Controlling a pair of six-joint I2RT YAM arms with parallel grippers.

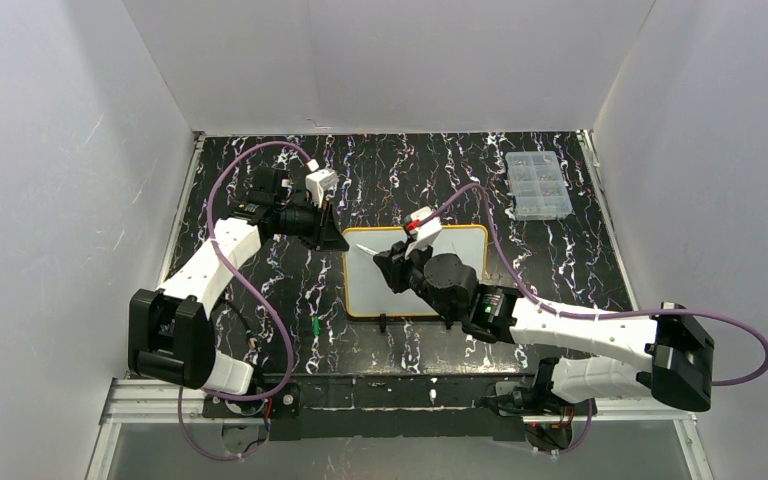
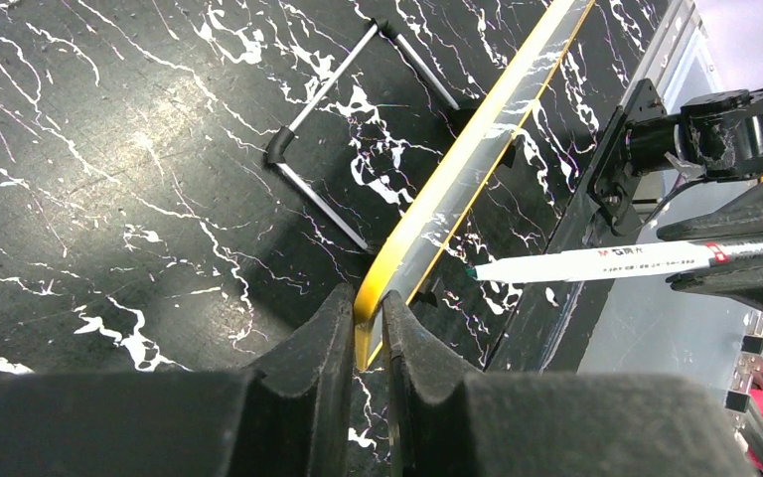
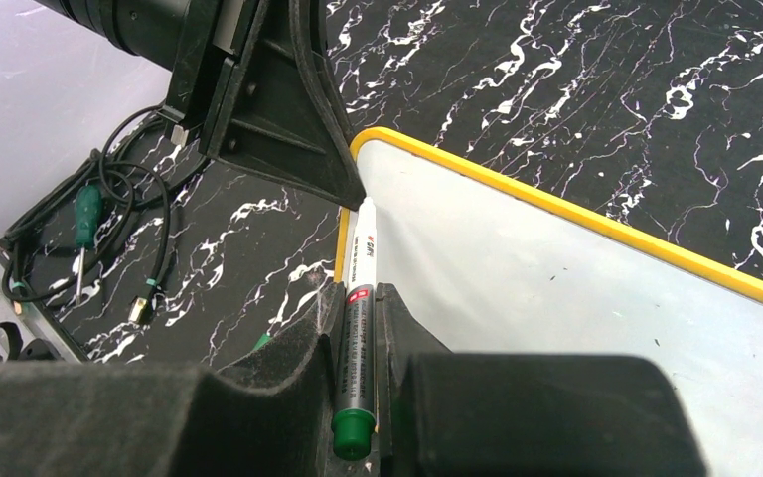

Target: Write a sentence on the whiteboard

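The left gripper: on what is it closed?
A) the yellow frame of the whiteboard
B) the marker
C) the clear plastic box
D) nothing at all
A: in the left wrist view the left gripper pinches the yellow frame of the whiteboard at a corner; the marker is in the right gripper.

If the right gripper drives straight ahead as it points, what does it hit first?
Led by its marker, the right gripper would likely meet the left gripper clamped on the whiteboard corner; depth unclear, it might touch the board first.
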